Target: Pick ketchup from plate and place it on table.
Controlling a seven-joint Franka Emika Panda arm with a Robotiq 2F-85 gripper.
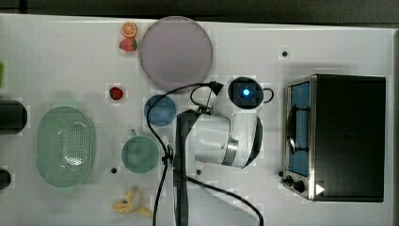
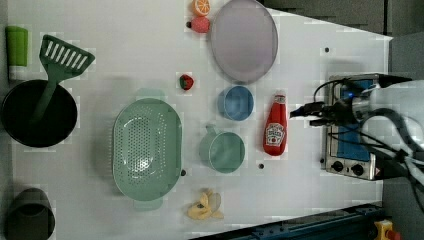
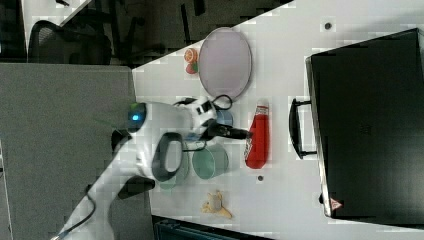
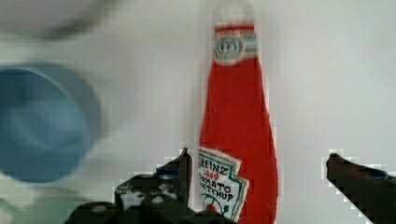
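Jaws of the gripper [image 4: 257, 163] stand wide apart, both fingers well above the ketchup, with nothing held between them. Ketchup [image 4: 238, 126] lies flat on the white desk [image 2: 125, 50], cap pointing toward the plate [image 2: 244, 40] and base toward the nearer desk edge in the left view. In that view it rests between the blue bowl [image 2: 235, 103] and the toaster oven [image 2: 350, 130], off the plate altogether, so I judge the placing done and the retreat as the step in hand.

To finish it well, the arm can keep drawing away, since both fingers are already too high to brush the bottle and roll it. A round bottle on its side will roll easily, and a nudge toward the bowl could send it against the rim. The jaws, spread as they are, already clear the bottle's height.

Beyond the bottle, the plate sits bare, with an orange slice [image 2: 202, 6] and a strawberry [image 2: 200, 24] just beside its rim.
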